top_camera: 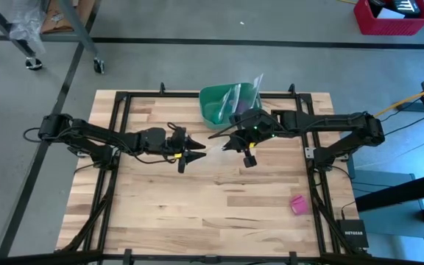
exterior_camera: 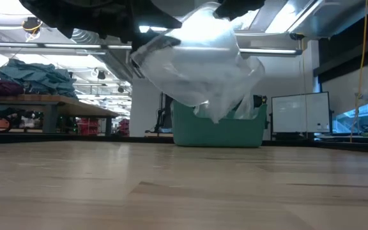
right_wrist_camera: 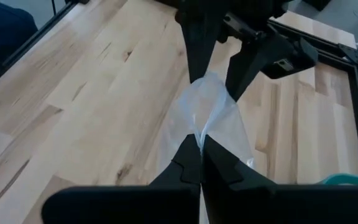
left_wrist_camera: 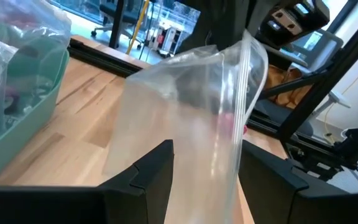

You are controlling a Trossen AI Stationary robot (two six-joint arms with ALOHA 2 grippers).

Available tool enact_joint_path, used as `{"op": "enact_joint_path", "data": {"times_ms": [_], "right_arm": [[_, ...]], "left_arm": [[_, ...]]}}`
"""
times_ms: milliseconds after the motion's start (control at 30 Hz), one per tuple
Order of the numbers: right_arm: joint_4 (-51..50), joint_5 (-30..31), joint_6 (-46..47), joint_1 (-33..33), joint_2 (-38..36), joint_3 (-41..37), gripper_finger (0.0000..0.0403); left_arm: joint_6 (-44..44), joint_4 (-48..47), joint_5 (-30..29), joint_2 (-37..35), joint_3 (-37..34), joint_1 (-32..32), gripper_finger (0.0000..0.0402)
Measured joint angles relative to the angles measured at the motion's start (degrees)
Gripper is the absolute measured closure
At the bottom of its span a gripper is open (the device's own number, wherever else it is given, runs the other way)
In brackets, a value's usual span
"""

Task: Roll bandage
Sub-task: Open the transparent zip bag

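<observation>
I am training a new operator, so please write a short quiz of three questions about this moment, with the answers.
1. True or false: the pink bandage is held in the left gripper.
2. Which thing does the right gripper hold above the table? A) the green bowl B) the clear plastic bag C) the bandage
3. Fill in: the green bowl stands at the table's ____ edge in the high view.

Key:
1. False. The bandage lies alone on the table, near the right arm's side.
2. B. The clear plastic bag hangs between the left gripper and the right gripper, whose fingers are pinched on it.
3. Far (top).
</observation>
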Motion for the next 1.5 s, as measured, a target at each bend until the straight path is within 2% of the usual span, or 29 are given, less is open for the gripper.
{"op": "enact_joint_path", "data": {"times_ms": [900,1500], "right_arm": [[-0.1,0.1,0.0,0.0,0.0,0.0,0.0403],[-0.1,0.1,0.0,0.0,0.0,0.0,0.0403]], "left_arm": [[0.1,13.8,-2.2,0.0,0.0,0.1,0.0238],[1.6,12.8,-2.2,0.0,0.0,1.3,0.0238]]}}
